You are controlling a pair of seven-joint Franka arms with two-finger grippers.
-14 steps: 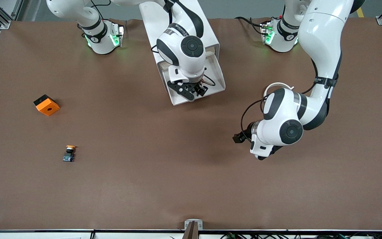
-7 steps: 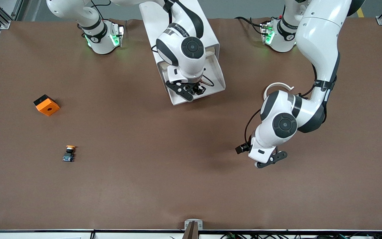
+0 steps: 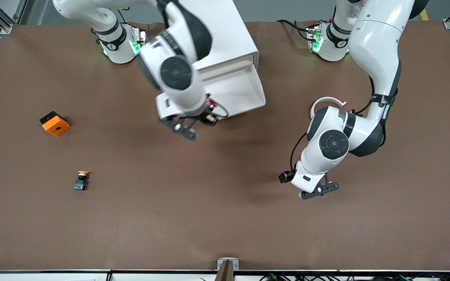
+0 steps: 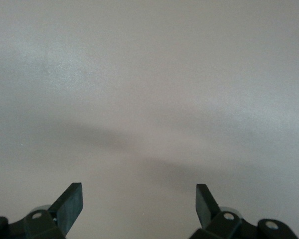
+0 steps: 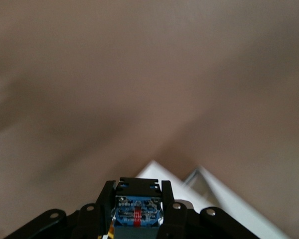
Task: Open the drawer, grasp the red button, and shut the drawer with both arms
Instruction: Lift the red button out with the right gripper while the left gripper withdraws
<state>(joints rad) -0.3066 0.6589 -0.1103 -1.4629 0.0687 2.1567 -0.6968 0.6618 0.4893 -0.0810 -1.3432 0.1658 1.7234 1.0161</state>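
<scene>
The drawer (image 3: 237,89) stands pulled out of the white cabinet (image 3: 225,31), its tray bare where it shows. My right gripper (image 3: 203,119) hangs over the drawer's front corner toward the right arm's end of the table, shut on the button. In the right wrist view the button's bluish base (image 5: 138,212) sits clamped between the black fingers (image 5: 105,196), with the drawer's white corner (image 5: 224,204) below. The red cap shows in the front view. My left gripper (image 3: 318,191) hovers open over bare brown table; in the left wrist view its fingers (image 4: 70,204) stand wide apart with nothing between them.
An orange cube with a hole (image 3: 54,123) lies toward the right arm's end of the table. A second small button with a yellow-orange cap (image 3: 81,180) stands nearer the front camera than the cube.
The right gripper shut on the button in the drawer, then rose out and swung toward the right arm's end. The left wrist turned until its gripper showed; it has barely moved since.
</scene>
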